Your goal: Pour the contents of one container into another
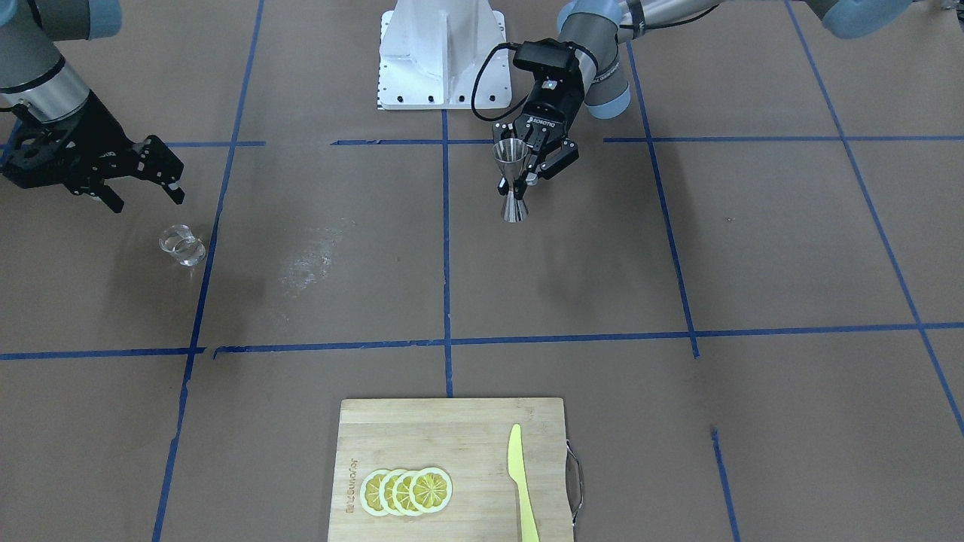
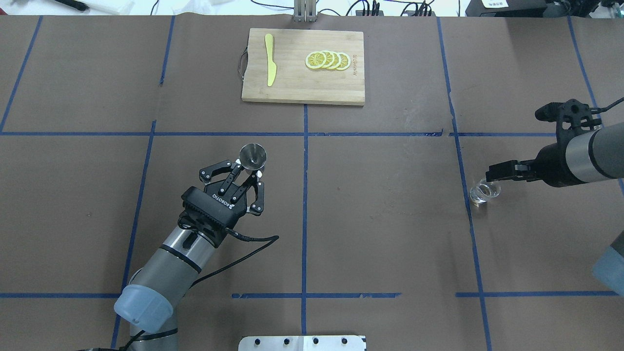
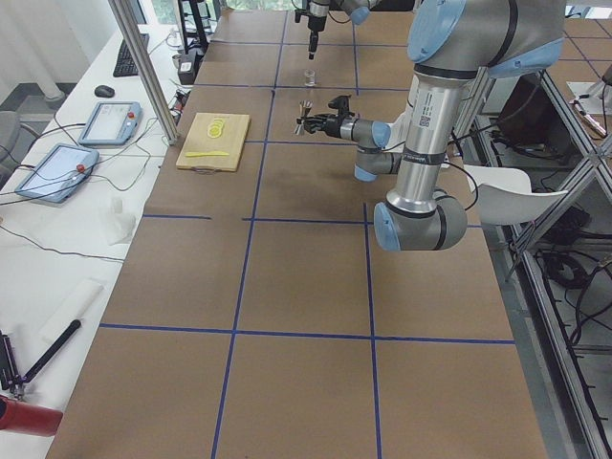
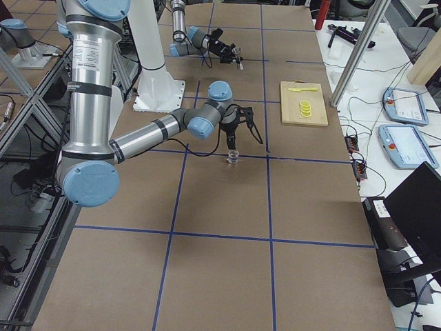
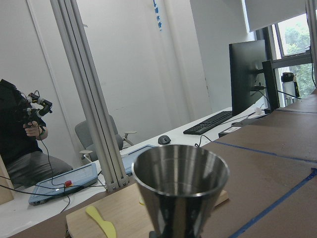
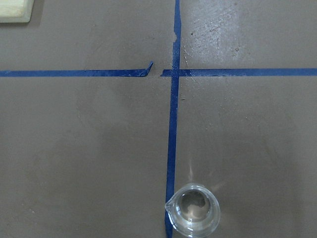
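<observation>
The silver jigger [image 1: 512, 181] is held upright in the air left of the table's centre line, its open cone up. My left gripper [image 1: 518, 182] reaches in level from the robot's side, and its fingers close on the jigger's waist. In the left wrist view the jigger [image 5: 181, 188] fills the lower middle. The clear glass cup [image 1: 183, 245] sits on the table beside a blue tape line, untouched. My right gripper [image 1: 147, 200] hangs open a little above it, pointing down, slightly toward the robot's side. The right wrist view shows the cup [image 6: 193, 214] near its bottom edge, with no fingers in view.
A wooden cutting board [image 1: 467, 429] lies at the table's far edge, bearing several lemon slices [image 1: 407, 491] and a yellow knife [image 1: 520, 482]. The robot's white base plate [image 1: 443, 53] is between the arms. A pale smear [image 1: 312, 260] marks the brown paper.
</observation>
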Robot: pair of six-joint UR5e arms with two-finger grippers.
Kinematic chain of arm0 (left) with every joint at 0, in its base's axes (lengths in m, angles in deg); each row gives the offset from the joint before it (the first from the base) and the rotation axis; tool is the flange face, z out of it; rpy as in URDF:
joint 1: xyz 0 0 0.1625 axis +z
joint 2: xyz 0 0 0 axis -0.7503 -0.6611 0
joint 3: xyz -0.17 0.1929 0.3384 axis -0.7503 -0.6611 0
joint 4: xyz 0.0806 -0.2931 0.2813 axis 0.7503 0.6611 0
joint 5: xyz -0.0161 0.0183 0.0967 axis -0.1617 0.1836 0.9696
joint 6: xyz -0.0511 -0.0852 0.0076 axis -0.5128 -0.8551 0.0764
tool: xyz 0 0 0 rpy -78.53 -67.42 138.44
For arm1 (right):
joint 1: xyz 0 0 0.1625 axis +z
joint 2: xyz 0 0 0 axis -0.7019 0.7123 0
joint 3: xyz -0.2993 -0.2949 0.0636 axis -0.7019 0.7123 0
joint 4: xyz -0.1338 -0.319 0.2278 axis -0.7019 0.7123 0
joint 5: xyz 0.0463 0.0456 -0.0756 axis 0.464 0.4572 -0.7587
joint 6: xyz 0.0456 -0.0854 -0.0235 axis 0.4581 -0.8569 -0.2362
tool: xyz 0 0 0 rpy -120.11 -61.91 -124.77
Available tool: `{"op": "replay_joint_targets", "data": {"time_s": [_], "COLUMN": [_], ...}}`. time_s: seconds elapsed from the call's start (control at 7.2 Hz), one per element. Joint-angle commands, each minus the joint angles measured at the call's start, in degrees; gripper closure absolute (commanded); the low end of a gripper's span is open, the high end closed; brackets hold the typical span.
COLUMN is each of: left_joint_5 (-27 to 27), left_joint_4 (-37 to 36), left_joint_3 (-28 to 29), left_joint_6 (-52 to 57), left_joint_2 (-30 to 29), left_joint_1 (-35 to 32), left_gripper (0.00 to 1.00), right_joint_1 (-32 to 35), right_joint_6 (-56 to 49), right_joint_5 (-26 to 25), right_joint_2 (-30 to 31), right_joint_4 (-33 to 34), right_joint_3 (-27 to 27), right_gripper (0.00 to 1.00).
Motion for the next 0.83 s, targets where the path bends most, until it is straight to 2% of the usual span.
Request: {"op": "replay_joint_targets", "data": {"time_s": [0.0,0.14,0.28,0.42,0.56,0.69], "left_joint_5": [-1.5,-1.5,-1.5,-1.5,-1.5,-1.5], "left_joint_4": [-4.3,-4.3,-4.3,-4.3,-4.4,-4.4], "left_joint_3": [0.0,0.0,0.0,0.0,0.0,0.0], "left_joint_6": [-3.6,-3.6,-3.6,-3.6,-3.6,-3.7], "left_joint_2": [-1.6,-1.7,-1.7,-1.7,-1.7,-1.7], "left_joint_1": [-0.9,-0.9,-1.0,-1.0,-1.1,-1.1], "left_gripper": [1.0,1.0,1.0,1.0,1.0,1.0], "right_joint_1": [-4.7,-9.3,-15.4,-24.4,-27.9,-29.6], "right_joint_6": [7.9,13.2,15.7,21.5,22.1,22.1], "right_joint_5": [-7.3,-14.2,-23.8,-37.6,-43.9,-47.0], "right_joint_2": [2.4,4.4,7.9,11.3,13.4,13.9], "right_joint_4": [-0.4,-0.4,-1.1,-6.2,-10.4,-11.5], "right_joint_3": [-1.7,-4.4,-7.0,-7.0,-7.0,-6.8], "right_gripper": [0.0,0.0,0.0,0.0,0.0,0.0]}}
